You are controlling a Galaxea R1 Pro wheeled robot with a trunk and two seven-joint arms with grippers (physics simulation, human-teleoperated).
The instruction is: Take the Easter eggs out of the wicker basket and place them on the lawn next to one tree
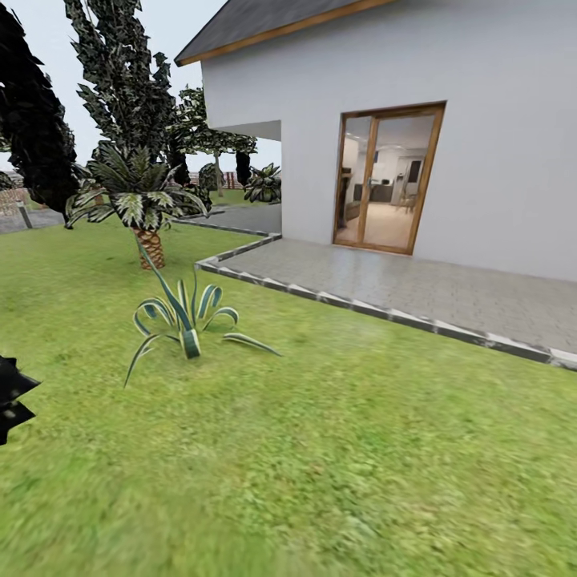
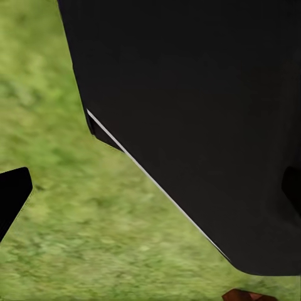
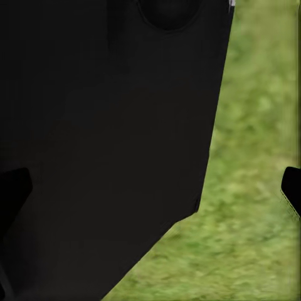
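The Easter eggs and the wicker basket are out of view. The lawn [image 1: 336,449] spreads wide ahead of me in the garden. In the left wrist view my left gripper [image 2: 150,191] is open, its dark fingertips [image 2: 12,194] far apart over grass, with my own black body close behind them. My right gripper [image 3: 150,188] is open too, and one fingertip [image 3: 292,188] shows against the lawn [image 3: 251,238]. Neither gripper holds anything.
A white house [image 1: 449,72] with a glass door [image 1: 387,178] stands ahead right behind a paved patio [image 1: 417,288] with a stone kerb. A striped agave [image 1: 186,320], a small palm [image 1: 138,200] and dark cypress-like trees [image 1: 32,136] stand to the left. A small brown shape [image 2: 248,295] shows at the picture's edge.
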